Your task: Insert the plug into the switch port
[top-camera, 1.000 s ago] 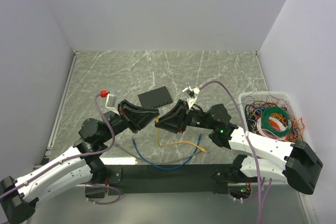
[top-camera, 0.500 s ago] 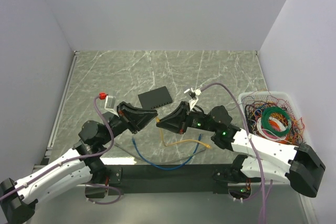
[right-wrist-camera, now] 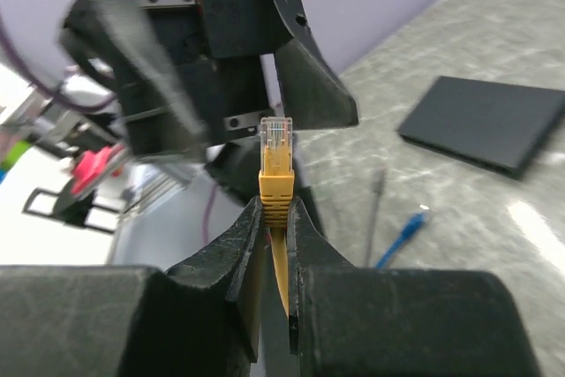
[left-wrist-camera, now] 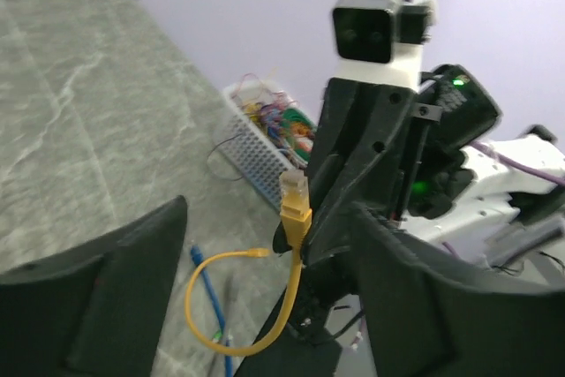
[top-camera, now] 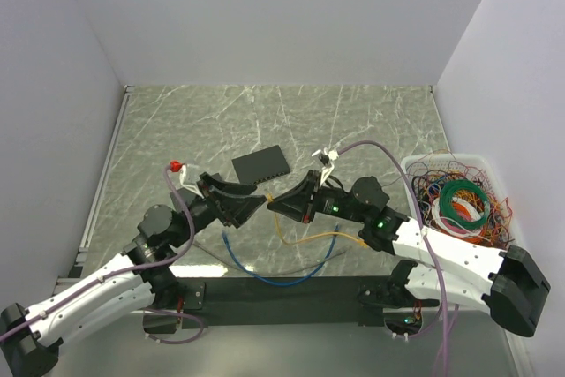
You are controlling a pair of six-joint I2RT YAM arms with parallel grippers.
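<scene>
1. You have one yellow plug (right-wrist-camera: 275,134) in hand. It stands upright, pinched by its boot between the right jaws, which are closed on it. It is held above the desk (top-camera: 353,121) on the near side of the switch (top-camera: 261,163), well above it and not touching.
2. One yellow cable (top-camera: 305,237) hangs from that plug and loops down to the desk near the switch. Its other end (top-camera: 364,242) lies further out, nearer the arm bases than the switch.
3. The left jaws are spread open and hold nothing. They face the plug from the switch's near-left side, with their tips just beside the right jaws. They do not touch the plug.
4. There is one switch, a flat black box lying on the desk. Its ports can be made out in the top view, in a row along its near edge.
5. One blue cable (top-camera: 265,275) curves on the desk further to the near side of the switch, and one dark grey cable (top-camera: 291,268) lies beside it, partly hidden by the arms.
6. One white basket (top-camera: 415,165) of tangled coloured wires sits well to the right of the switch. You cannot count the wires.
</scene>
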